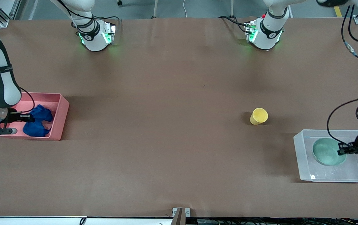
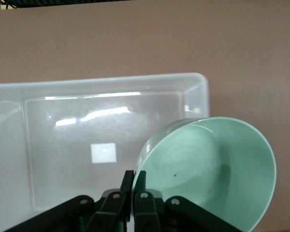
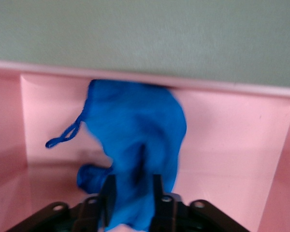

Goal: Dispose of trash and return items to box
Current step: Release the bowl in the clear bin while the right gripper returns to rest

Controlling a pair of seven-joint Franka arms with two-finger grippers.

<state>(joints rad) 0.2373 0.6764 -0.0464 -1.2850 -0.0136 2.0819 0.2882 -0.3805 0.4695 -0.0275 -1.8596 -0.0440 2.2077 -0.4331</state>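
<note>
Blue wad (image 3: 135,140) being released by right gripper (image 1: 25,117) over pink bin (image 1: 60,106), left gripper (image 1: 346,148) clamping bowl (image 1: 326,152) rim over tub (image 1: 301,156).

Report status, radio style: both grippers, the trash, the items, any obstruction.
Left gripper shut on mint-green bowl, over clear box. Right gripper opening, releasing blue wad, over pink bin. Yellow cup on open table, nothing blocking it.

The right arm reaches down at its end of the bench, its right gripper (image 1: 28,117) letting go of the blue wad (image 1: 38,122), while the left arm hangs at the other end, its left gripper (image 1: 343,149) clamped on the mint-green bowl's (image 1: 327,151) rim.
</note>
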